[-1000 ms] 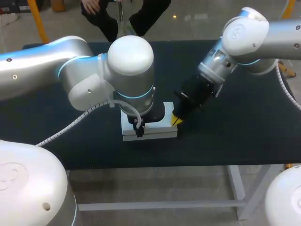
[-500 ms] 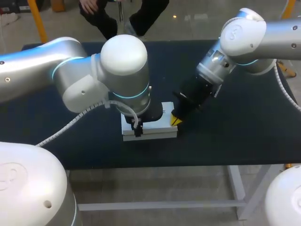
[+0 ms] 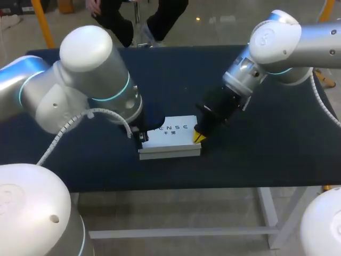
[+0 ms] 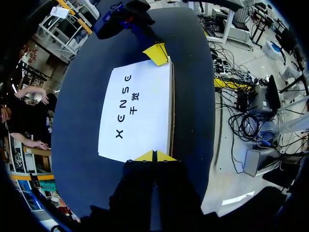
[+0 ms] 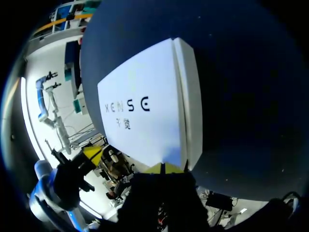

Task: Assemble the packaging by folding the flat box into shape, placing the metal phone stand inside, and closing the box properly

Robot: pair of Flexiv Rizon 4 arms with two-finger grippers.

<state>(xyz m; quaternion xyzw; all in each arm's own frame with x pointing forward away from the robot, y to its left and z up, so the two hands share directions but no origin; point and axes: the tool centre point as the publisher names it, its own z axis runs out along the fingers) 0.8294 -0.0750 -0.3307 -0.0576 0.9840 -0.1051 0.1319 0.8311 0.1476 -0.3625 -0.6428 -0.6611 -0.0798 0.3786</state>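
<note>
Closed box [image 3: 170, 136] on table [image 3: 266, 154], long axis running between left fingers [image 4: 144, 157] and right fingers [image 5: 153, 169]; both pairs pressed together, one at each end, neither nearer

A table [image 3: 266, 154] with a dark navy top is carrying a single item. A closed white box [image 3: 176, 138] with dark lettering is lying flat on it, sitting toward six o'clock from the tabletop's centre, near the front edge.
</note>
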